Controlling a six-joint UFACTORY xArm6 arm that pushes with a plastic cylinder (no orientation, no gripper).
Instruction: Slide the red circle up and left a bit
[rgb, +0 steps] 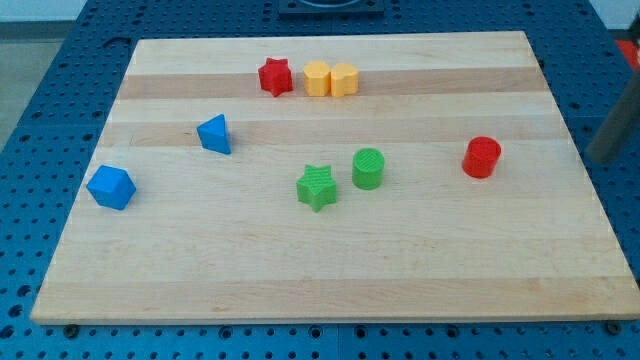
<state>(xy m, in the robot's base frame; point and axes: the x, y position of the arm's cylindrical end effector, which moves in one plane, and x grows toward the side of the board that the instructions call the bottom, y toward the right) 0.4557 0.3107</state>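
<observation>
Blue cube (110, 187) sat lowest on the wooden board (330, 280).
Off the board's right edge, a blurred rod (612, 128) showed; my tip's end was indistinct. Red circle (482, 157) lay left of it, apart.

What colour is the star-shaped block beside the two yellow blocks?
Red: the star-shaped block shows clearly in the camera view, near the top.

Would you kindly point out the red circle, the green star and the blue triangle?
red circle block (482, 157), camera view, front side.
green star block (318, 187), camera view, top face.
blue triangle block (214, 134), camera view, front face.
</observation>
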